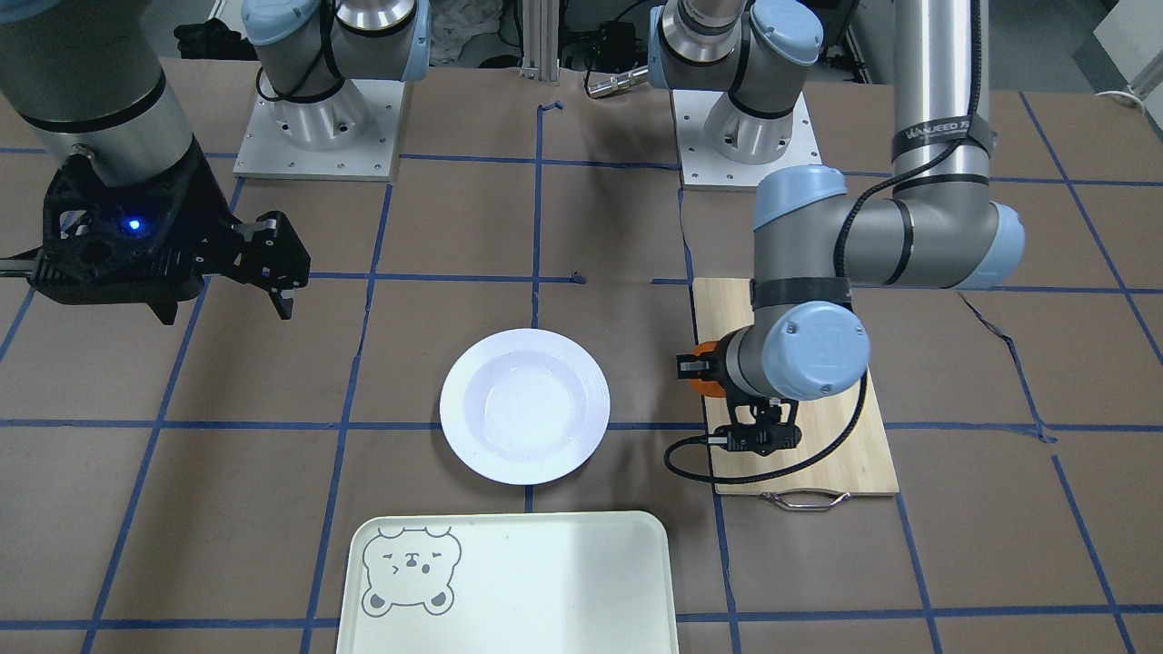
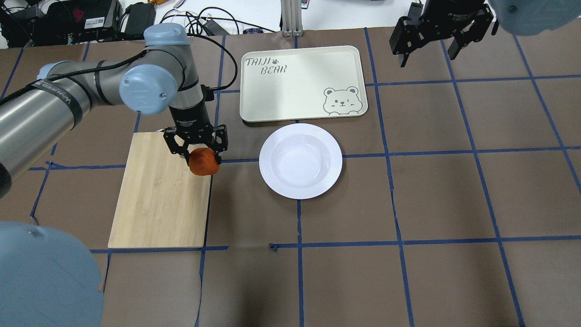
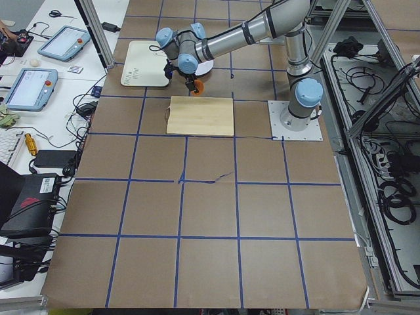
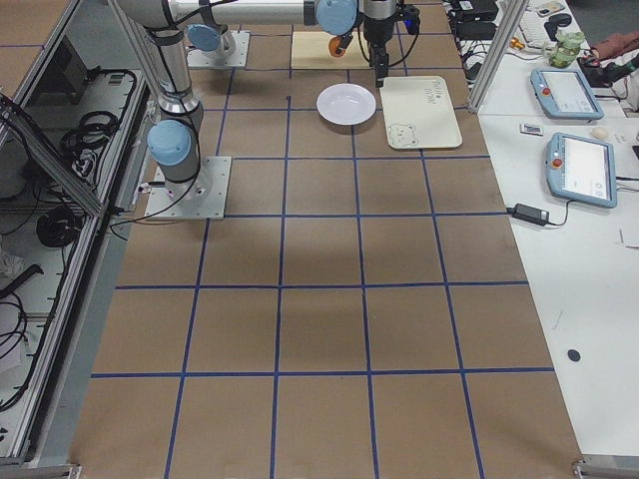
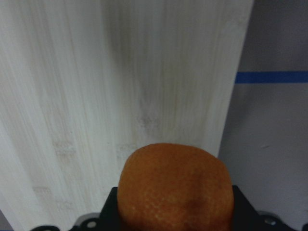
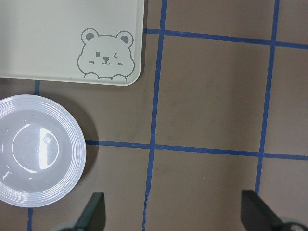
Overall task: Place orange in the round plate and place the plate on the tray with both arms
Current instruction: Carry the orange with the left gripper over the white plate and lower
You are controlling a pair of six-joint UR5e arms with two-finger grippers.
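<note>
The left gripper (image 2: 201, 153) is clamped on the orange (image 2: 204, 163), one finger on either side of it. The fruit hangs below the black fingers, over the bamboo cutting board's (image 2: 159, 204) long edge nearest the round plate (image 2: 268, 161), close to its far corner. Whether it is clear of the wood is hard to judge. The left arm's forearm reaches in level from the tabletop's left edge, and its wrist points down at a tilt.

The right gripper (image 2: 428, 59) points down with its jaws spread wide and nothing between them, held high near the tabletop's far right corner. The plate lies mid-table, just beside the tray (image 2: 299, 86) but apart from it. The tray sits at the middle of the far edge.

From the front, the wrist hides most of the orange.
</note>
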